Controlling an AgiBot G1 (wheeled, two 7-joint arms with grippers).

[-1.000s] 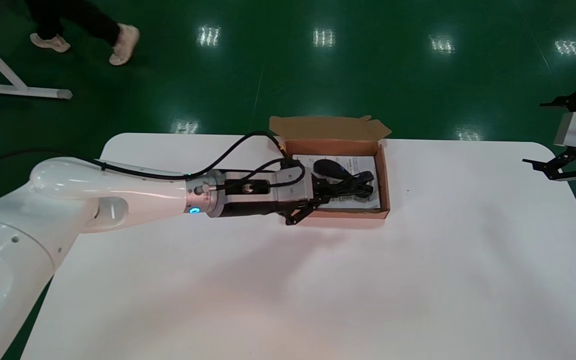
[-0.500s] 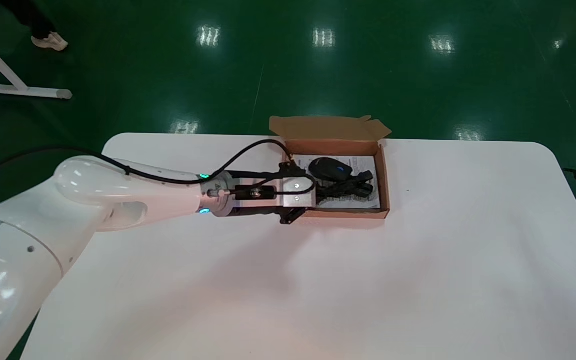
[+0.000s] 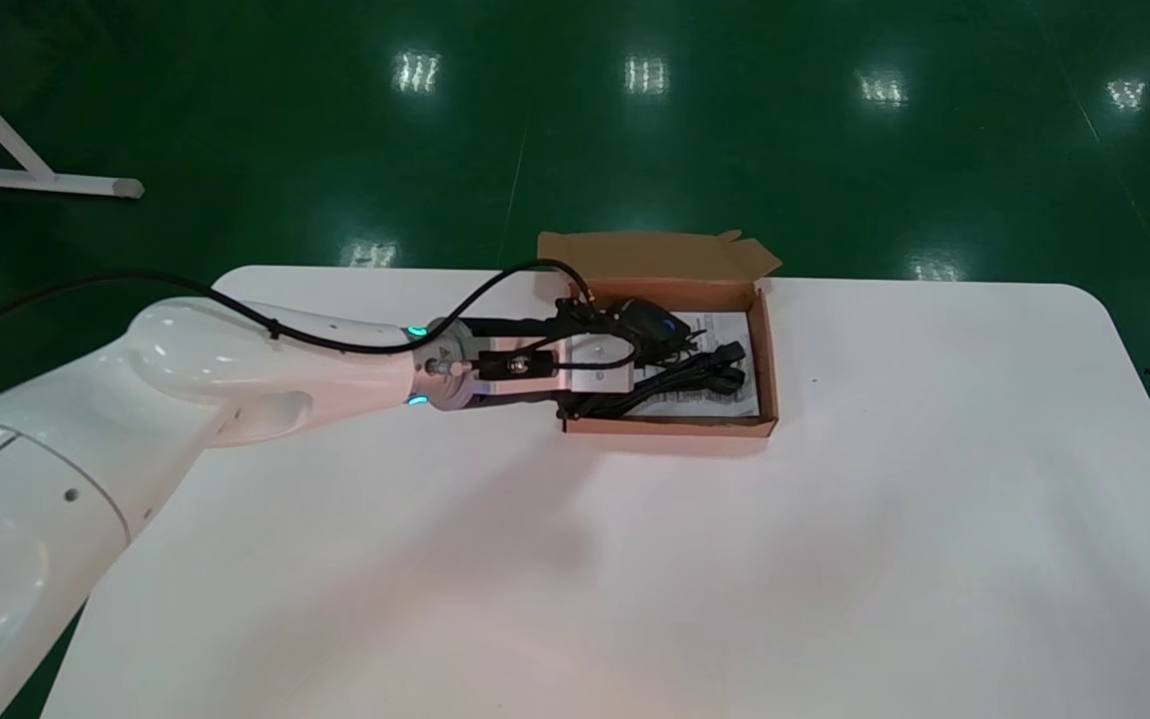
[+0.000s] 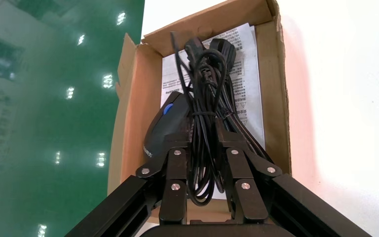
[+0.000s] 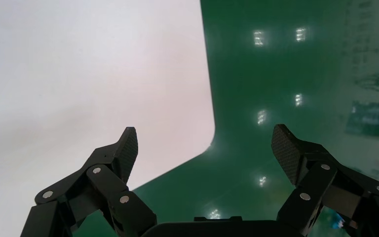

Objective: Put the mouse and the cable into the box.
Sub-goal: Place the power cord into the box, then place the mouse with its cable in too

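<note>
An open cardboard box [image 3: 670,426] stands at the table's far middle, with a printed leaflet [image 3: 730,402] on its floor. A black mouse [image 3: 651,318] with a blue wheel lies inside along the box's far wall [image 4: 133,98]. The bundled black cable [image 4: 205,84] stretches over the leaflet, its looped end between the fingers [image 4: 176,163] of my left gripper [image 4: 205,131]. That gripper is shut on the cable, just above the box's left end, with the mouse [image 4: 164,129] beside one finger. My right gripper [image 5: 205,140] hangs open beyond the table's right edge, holding nothing.
The box lid flap [image 3: 655,255] stands up behind the box. The white table [image 3: 635,579] spreads wide in front and to the right. Green floor surrounds it, and a white stand base [image 3: 51,182] lies at the far left.
My left gripper shifted from the box's near wall toward its far wall, beside the mouse, the wrist rolling. The right gripper withdrew past the right edge. The person at far left walked off.
</note>
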